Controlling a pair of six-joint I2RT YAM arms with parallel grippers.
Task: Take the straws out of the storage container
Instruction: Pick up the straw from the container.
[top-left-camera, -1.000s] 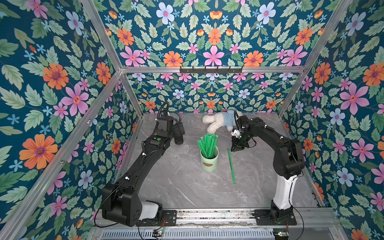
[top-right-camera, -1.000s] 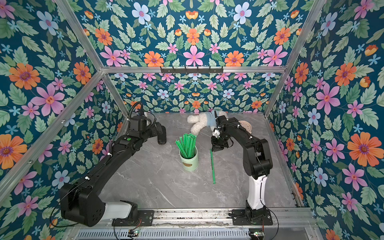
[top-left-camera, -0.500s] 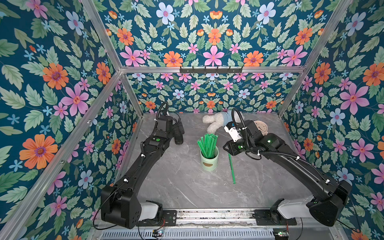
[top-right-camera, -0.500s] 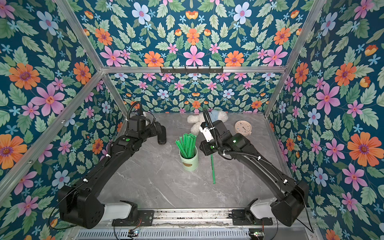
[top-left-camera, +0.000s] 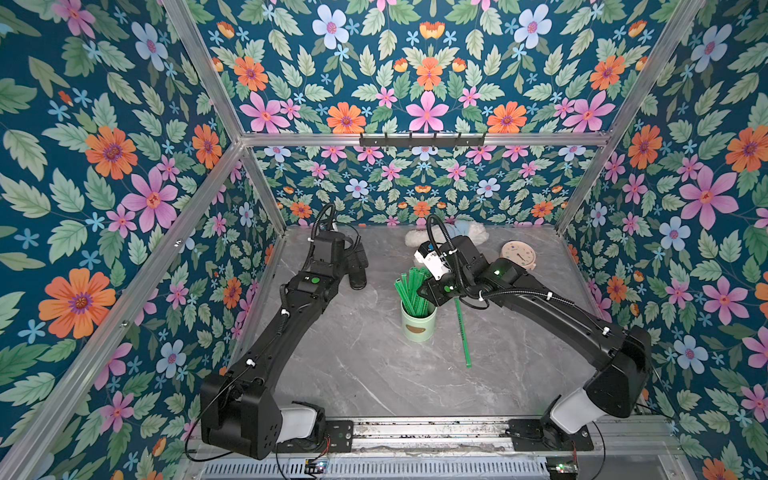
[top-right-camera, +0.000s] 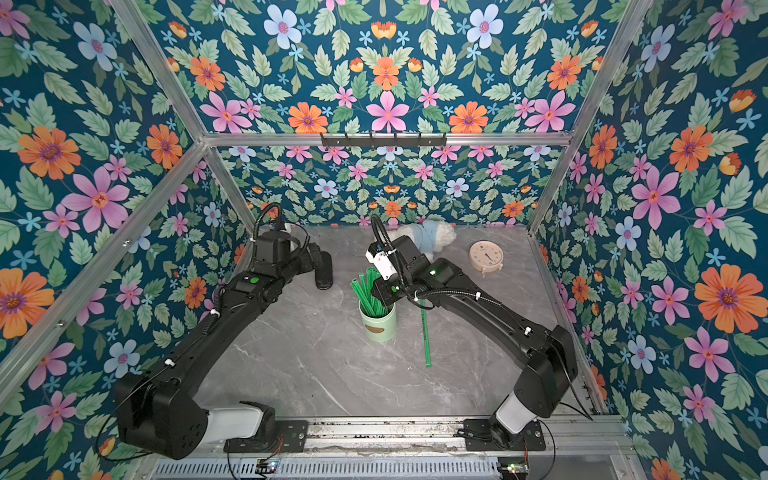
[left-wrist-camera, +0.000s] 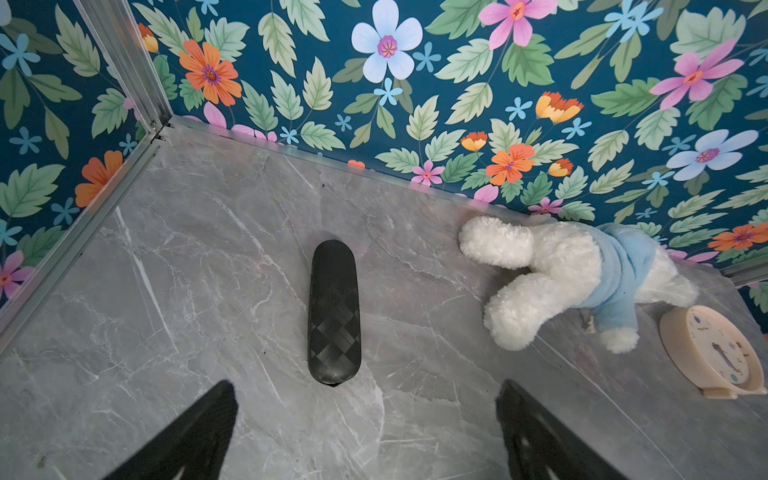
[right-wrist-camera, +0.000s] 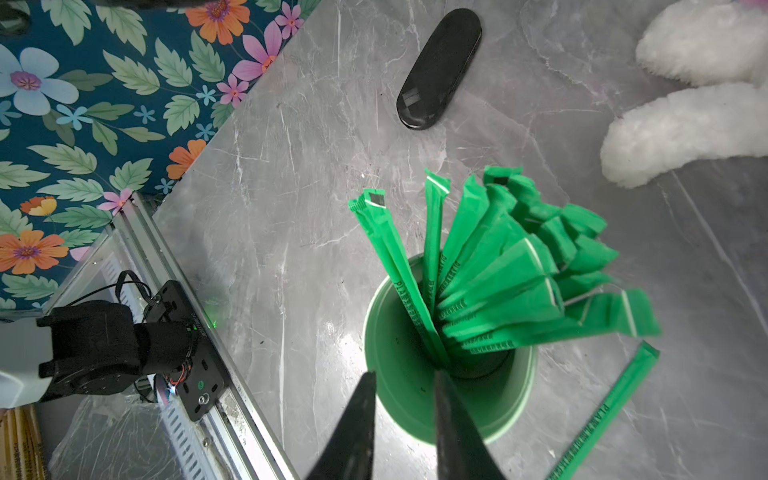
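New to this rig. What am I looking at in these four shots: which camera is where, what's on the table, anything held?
Two black robot arms stand on a rail at the front of a grey table. Two pictures are top views from one stereo camera overhead, nearly identical, showing the whole scene. The other two come from a camera on each wrist, looking out past the fingers. On the table: a mint cup holding a bunch of green straws, one straw lying beside it, a black case, a plush toy and a clock. The left gripper is wide open near the case, holding nothing. The right gripper hangs over the cup's rim, jaws slightly apart, with nothing between them.
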